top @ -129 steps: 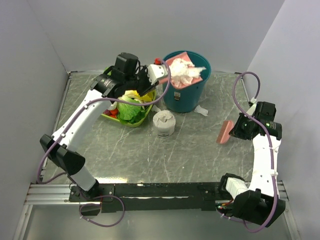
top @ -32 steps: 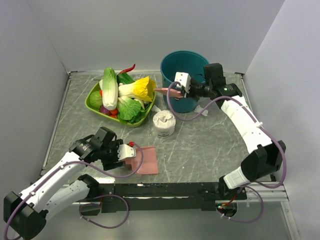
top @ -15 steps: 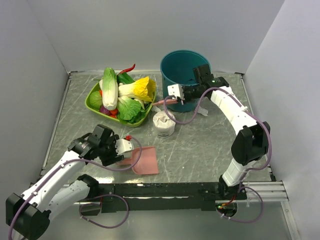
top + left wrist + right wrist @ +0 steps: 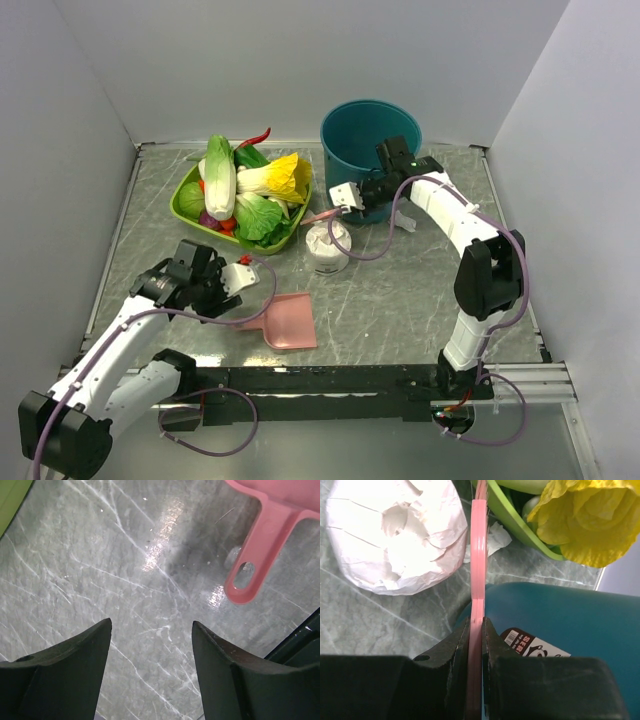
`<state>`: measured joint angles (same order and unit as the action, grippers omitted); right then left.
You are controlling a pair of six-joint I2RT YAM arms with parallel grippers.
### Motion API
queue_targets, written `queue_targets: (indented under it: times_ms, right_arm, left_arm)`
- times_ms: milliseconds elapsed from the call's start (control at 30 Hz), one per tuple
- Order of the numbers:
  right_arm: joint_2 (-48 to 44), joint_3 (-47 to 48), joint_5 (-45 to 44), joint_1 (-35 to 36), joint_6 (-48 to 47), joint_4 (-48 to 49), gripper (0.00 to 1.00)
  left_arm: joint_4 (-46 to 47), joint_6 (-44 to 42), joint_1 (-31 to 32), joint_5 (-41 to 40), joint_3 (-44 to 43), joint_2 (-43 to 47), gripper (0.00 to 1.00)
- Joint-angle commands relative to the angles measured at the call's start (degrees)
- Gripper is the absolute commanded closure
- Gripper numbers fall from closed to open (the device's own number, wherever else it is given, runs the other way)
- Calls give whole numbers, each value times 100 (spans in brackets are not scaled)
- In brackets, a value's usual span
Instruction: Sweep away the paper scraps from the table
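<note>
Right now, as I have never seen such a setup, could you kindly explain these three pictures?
These are two robot arms bolted to a table. The overhead picture looks down from behind them: left arm, right arm. The other two come from a camera on each wrist, so the dark shapes at the bottom are that arm's own jaws. On the table are a pink dustpan, a white tissue roll, a teal bucket, a green tray of vegetables and a paper scrap beside the bucket. The left jaws stand open and empty, near the dustpan's handle. The right jaws are shut on a pink brush, seen edge-on in its wrist picture.
</note>
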<state>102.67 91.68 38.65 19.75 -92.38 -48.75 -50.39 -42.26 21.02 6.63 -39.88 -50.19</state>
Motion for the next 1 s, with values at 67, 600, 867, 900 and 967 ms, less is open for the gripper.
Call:
queue_targets:
  times_ms: [67,600,867,900,967]
  right_arm:
    - [-151,-422,318,64,-491,735,100]
    - [24,-397,556,310,-1712,780,100]
    - [481,34,573,337,-2363,621,100]
    - [517,86,573,328,-2433,560,100]
    - [683,340,556,328,-2460,437,100]
  left_arm:
    - [20,95,-185,84,-257,-17,31]
    - [82,60,-300,48,-222,-69,30]
    - [126,60,-370,13,-214,-69,31]
    - [143,51,-379,22,-205,-52,31]
    - [117,60,-414,40,-205,-43,31]
